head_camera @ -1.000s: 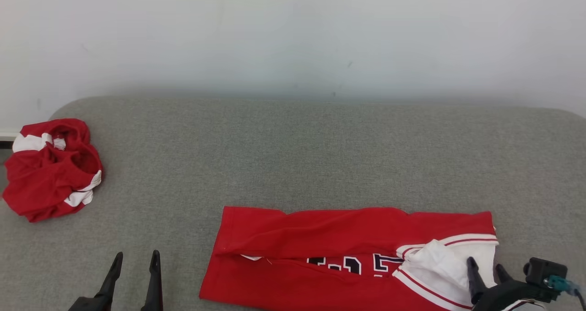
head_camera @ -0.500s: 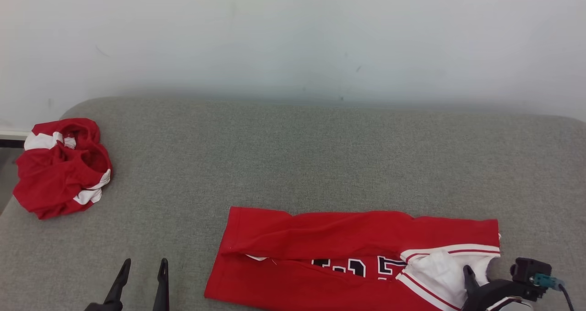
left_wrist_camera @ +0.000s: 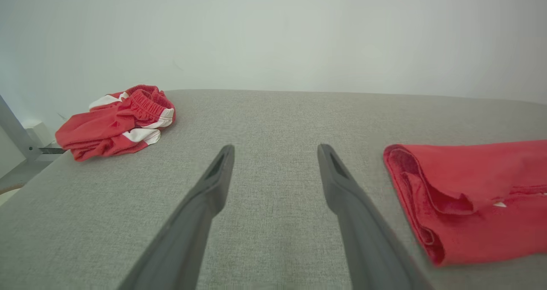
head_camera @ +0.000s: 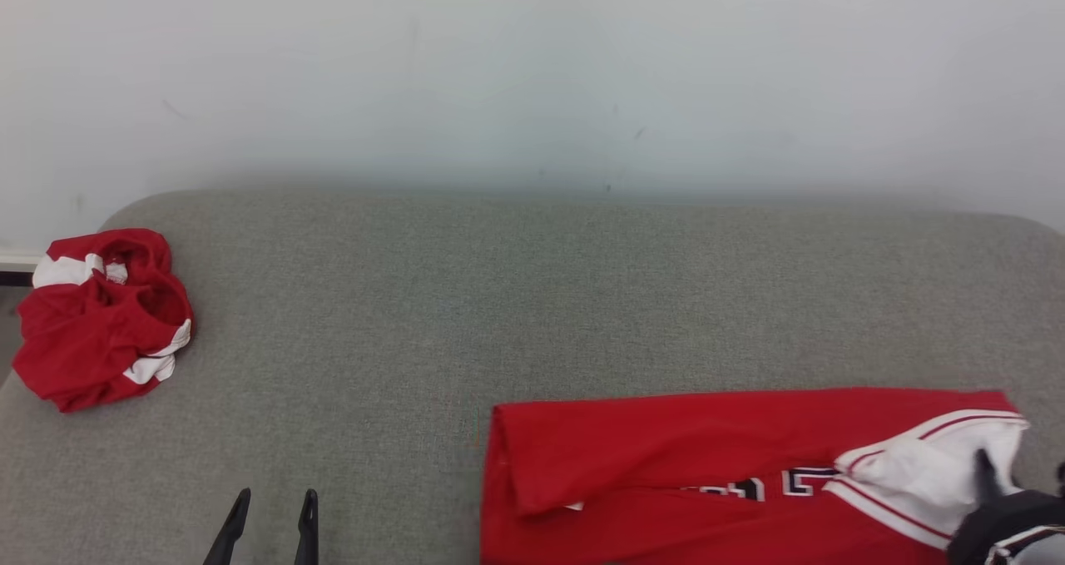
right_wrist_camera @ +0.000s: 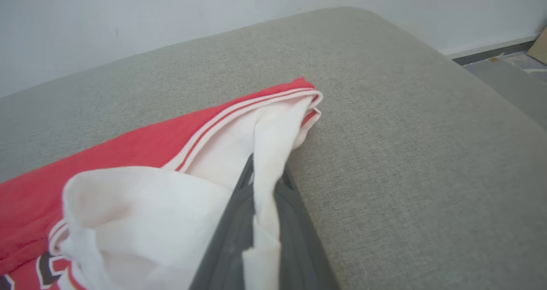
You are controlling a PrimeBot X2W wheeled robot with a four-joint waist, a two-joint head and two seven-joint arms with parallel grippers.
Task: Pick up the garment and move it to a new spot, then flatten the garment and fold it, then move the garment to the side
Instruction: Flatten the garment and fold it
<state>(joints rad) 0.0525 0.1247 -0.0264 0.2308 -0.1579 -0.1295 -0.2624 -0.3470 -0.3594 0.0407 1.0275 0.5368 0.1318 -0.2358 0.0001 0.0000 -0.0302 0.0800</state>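
The garment [head_camera: 707, 457], a red jersey with white striped sleeves and dark numbers, lies folded into a long strip along the near right of the grey padded surface [head_camera: 532, 299]. My right gripper [head_camera: 990, 478] is shut on the white sleeve fabric at the strip's right end. In the right wrist view the white cloth [right_wrist_camera: 128, 153] is pinched between the dark fingers [right_wrist_camera: 230, 234] of that gripper [right_wrist_camera: 267, 172]. At the lower left my left gripper [head_camera: 277, 498] is open and holds nothing. It hovers over bare surface [left_wrist_camera: 275, 149], to the left of the garment's folded left end [left_wrist_camera: 478, 187].
A crumpled red and white piece of clothing [head_camera: 100, 319] sits at the far left edge of the surface [left_wrist_camera: 115, 121]. A pale wall stands behind. The surface's rounded right edge drops to the floor [right_wrist_camera: 513, 68].
My right gripper has shut on the white sleeve and pulled the garment to the right. The left gripper stays open. The head camera has shifted slightly.
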